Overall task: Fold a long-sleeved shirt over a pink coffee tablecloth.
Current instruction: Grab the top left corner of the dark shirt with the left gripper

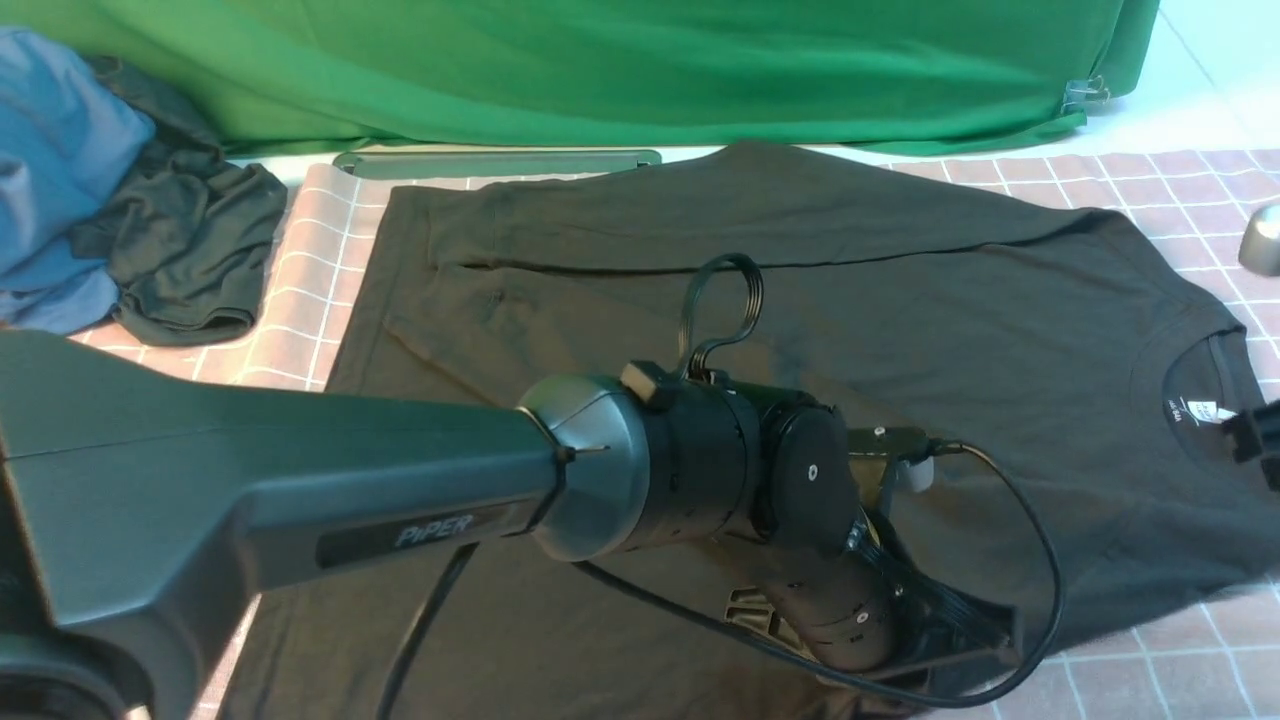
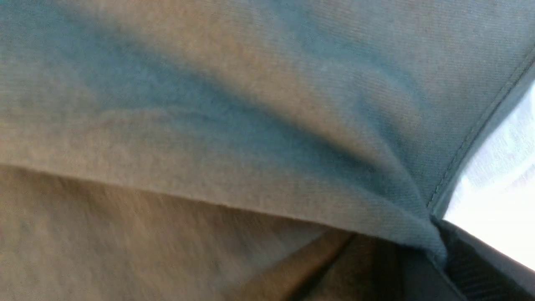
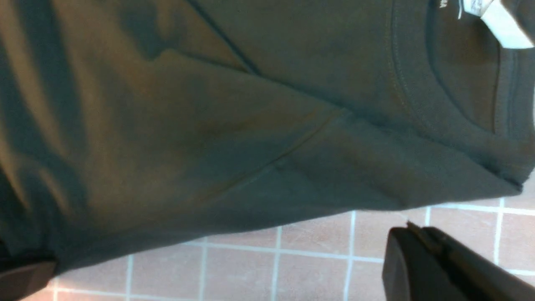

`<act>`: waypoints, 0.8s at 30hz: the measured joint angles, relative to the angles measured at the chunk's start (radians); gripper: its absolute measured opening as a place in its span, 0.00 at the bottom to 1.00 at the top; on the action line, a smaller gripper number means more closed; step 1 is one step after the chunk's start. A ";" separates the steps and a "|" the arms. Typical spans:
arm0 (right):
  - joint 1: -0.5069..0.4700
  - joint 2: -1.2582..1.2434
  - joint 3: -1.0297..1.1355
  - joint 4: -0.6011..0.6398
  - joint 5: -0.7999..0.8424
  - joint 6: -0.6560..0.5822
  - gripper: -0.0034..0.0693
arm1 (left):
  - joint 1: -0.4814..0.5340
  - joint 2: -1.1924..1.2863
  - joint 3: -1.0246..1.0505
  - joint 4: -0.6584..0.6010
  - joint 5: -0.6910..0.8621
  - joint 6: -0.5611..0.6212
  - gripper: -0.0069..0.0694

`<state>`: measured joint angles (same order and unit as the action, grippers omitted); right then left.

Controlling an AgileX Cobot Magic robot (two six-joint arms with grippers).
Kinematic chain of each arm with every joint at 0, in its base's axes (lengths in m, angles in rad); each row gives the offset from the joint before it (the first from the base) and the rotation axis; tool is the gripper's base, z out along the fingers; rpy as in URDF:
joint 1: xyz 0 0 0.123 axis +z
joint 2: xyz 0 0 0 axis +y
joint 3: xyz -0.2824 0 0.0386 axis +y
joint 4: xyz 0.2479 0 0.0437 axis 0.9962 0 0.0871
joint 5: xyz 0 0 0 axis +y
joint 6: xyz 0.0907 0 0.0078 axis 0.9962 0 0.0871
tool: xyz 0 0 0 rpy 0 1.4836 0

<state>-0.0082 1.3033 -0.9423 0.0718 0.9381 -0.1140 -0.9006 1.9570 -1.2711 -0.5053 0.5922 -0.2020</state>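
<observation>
The pink coffee tablecloth (image 1: 1150, 200), crossed by a thin white grid, covers the work surface. The long-sleeved shirt (image 1: 800, 300) lies spread flat on it and fills most of the cloth. Behind the shirt's far edge hangs a plain green cloth (image 1: 600, 70), with a flat grey bar (image 1: 500, 162) at its foot. Beyond the shirt's hem end sit a crumpled dark grey-green garment (image 1: 190, 250) and a blue garment (image 1: 50, 150). Off the collar end is the right arm's small rounded grey wrist camera.

Only the front view shows this whole layout, along with a long fold line across the shirt's far half. The left wrist view alone shows the grip: the left gripper (image 2: 455, 259) is clamped on the shirt's near edge, the knit drawn into a point beside a stitched seam. The right wrist view alone shows bare pink squares just beside the shirt's shoulder, and the white neck label (image 3: 501, 29) up close. The right gripper (image 1: 1245, 438) sits by the collar with its jaws together; whether it touches the shirt cannot be told.
</observation>
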 joint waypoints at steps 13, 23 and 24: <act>-0.058 0.360 -0.155 0.112 0.033 -0.165 0.67 | -0.076 -0.031 0.000 -0.037 -0.007 0.003 0.13; -0.058 0.514 -0.167 0.113 0.052 -0.182 0.67 | -0.076 -0.031 0.000 -0.013 -0.018 0.003 0.13; -0.058 0.520 -0.167 0.113 0.053 -0.186 0.64 | -0.076 -0.031 0.000 -0.011 -0.019 0.003 0.13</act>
<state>-0.0660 1.8237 -1.1092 0.1852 0.9912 -0.2998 -0.9765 1.9263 -1.2711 -0.5162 0.5736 -0.1988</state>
